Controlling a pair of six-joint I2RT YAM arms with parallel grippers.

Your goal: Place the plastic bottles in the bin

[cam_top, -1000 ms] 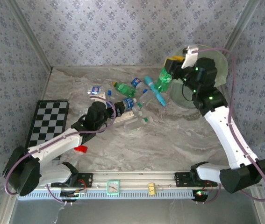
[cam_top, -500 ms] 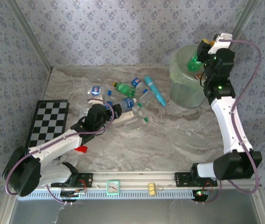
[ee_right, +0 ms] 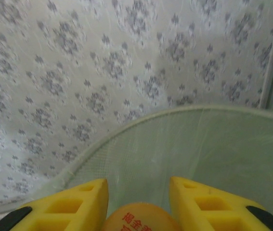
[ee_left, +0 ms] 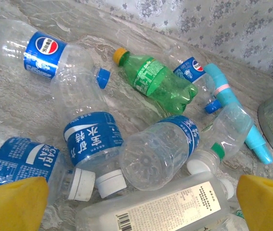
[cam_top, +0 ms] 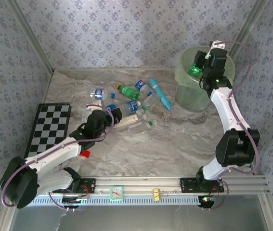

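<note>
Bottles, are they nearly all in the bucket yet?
Not nearly. I cannot tell what lies inside the bin. The right gripper is just letting go of one green bottle over its mouth. About ten bottles lie in a heap on the table, with the left gripper open above them.

From above and behind me, the top camera takes in the whole marbled grey table (cam_top: 175, 144). My left wrist camera looks closely at the small plastic bottles (ee_left: 153, 156), my right one into the round translucent pale green bin (ee_right: 213, 144); the top view shares both.
</note>
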